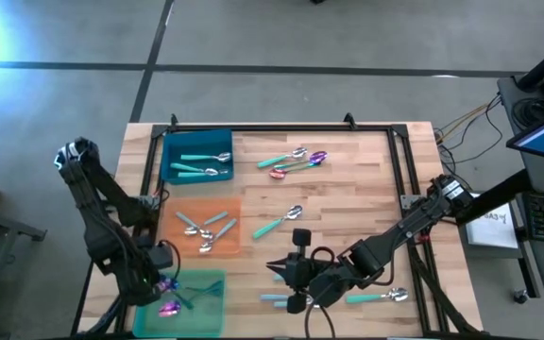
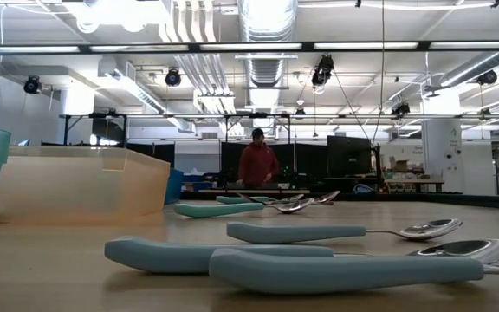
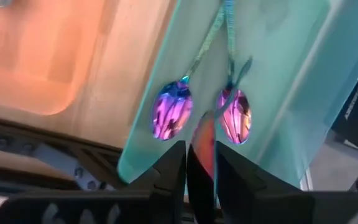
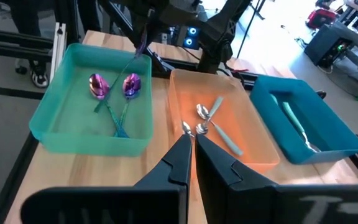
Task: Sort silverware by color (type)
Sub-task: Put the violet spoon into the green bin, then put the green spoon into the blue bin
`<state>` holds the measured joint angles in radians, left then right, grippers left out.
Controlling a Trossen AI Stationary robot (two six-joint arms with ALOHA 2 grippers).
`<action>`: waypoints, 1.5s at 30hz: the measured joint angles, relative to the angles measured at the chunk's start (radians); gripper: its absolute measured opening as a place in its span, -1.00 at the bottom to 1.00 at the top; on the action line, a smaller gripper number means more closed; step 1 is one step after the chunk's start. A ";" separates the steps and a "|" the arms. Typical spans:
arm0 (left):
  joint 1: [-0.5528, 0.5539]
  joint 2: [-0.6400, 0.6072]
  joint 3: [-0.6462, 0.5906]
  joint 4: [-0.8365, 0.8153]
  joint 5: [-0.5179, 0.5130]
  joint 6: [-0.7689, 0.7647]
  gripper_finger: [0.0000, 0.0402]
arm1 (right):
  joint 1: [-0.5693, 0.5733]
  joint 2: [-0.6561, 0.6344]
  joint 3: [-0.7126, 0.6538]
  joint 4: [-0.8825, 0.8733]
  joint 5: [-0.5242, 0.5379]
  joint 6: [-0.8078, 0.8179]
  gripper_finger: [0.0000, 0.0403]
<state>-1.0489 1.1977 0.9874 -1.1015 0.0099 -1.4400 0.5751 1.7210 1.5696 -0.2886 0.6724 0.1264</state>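
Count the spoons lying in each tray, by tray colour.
Green tray: 2 purple spoons
Orange tray: 3 pale-blue-handled spoons
Blue tray: 2 teal-handled spoons
Total: 7, not counting the held purple spoon in the left gripper.

Bright, even ceiling strip lights (image 2: 232,45) – glare flares at the overhead view's left corner – nearest spoon handles (image 2: 345,270) blur softly

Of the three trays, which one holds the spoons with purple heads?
The green tray, at the end of the row. It holds two purple-headed spoons; the orange tray and the blue tray hold silver-headed spoons.
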 joint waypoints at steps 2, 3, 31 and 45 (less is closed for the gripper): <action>0.000 0.013 0.000 0.035 0.000 0.016 -0.71 | 0.000 0.000 0.000 -0.001 0.000 -0.008 -0.94; 0.000 0.021 0.000 0.061 0.000 0.024 -0.71 | 0.000 0.000 0.000 -0.001 0.000 -0.008 -0.94; 0.067 0.105 0.000 0.267 -0.452 0.325 -0.40 | -0.053 -0.050 -0.001 -0.277 -0.111 0.283 -0.94; 0.261 0.112 0.000 0.428 -0.778 0.552 -0.23 | -0.122 -0.047 -0.003 -0.591 -0.259 0.508 -0.94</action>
<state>-0.7879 1.3094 0.9871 -0.6732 -0.7681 -0.8877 0.4531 1.6741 1.5663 -0.8796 0.4135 0.6339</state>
